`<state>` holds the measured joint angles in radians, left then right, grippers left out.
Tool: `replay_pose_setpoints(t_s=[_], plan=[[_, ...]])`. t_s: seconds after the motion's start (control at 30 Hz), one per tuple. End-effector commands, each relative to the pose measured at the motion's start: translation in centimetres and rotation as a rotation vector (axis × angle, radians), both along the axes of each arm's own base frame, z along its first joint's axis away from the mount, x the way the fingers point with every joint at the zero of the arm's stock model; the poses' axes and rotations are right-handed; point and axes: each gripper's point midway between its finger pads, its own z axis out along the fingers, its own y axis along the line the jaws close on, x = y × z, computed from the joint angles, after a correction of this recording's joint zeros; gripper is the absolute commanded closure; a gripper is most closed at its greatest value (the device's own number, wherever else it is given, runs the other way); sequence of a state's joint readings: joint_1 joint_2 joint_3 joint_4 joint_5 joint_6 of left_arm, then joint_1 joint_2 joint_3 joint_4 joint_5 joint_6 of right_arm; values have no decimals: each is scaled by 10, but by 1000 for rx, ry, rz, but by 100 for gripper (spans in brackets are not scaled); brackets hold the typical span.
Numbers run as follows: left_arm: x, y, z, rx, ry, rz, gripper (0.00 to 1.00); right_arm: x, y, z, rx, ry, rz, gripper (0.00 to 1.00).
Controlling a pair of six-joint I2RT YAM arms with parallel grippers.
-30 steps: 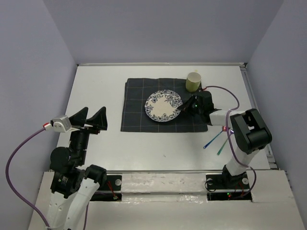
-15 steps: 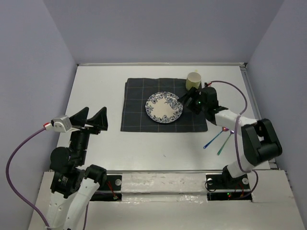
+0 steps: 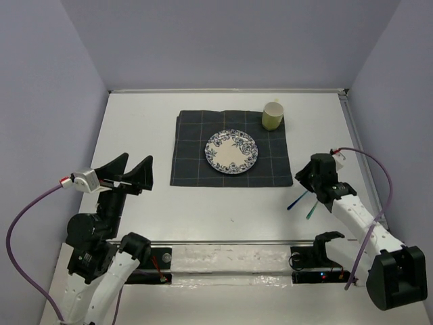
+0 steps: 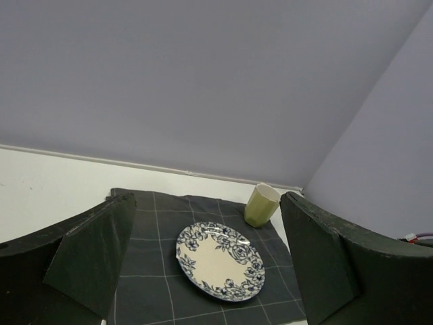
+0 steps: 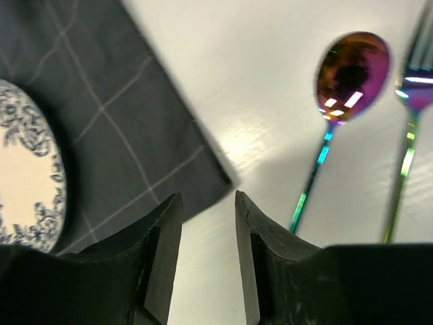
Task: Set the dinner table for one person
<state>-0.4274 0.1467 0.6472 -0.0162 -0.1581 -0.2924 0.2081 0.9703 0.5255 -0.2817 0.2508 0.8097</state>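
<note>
The white dinner table carries a dark grid-lined cloth. A blue-flowered plate lies at its middle and a pale green cup stands on its far right corner. An iridescent spoon and fork lie on the bare table right of the cloth. My right gripper hangs just above them near the cloth's near right corner, jaws a little apart and empty. My left gripper is wide open and empty over the left of the table. It faces the plate and cup.
Lilac walls close in the table on three sides. A raised rail runs along the right edge. The spoon handle and fork handle point toward the near edge.
My right gripper has drawn back from the plate's right rim to the near right, over the spoon and fork. The plate stays on the cloth. The left arm shifted slightly.
</note>
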Motion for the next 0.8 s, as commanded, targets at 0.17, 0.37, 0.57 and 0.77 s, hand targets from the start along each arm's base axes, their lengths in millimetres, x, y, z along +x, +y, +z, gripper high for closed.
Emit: replay_pose_setpoints(t_s=[0.17, 0.37, 0.57, 0.77], plan=[[-16, -2, 19, -24, -84, -42, 1, -34, -43, -28, -94, 168, -173, 46], [-20, 0, 22, -33, -97, -47, 1, -34, -46, -44, -104, 242, -195, 46], [-23, 0, 24, -38, -108, -55, 1, -25, -47, -49, -106, 275, -211, 49], [-27, 4, 26, -46, -116, -42, 1, -23, -48, -65, -101, 346, -237, 56]])
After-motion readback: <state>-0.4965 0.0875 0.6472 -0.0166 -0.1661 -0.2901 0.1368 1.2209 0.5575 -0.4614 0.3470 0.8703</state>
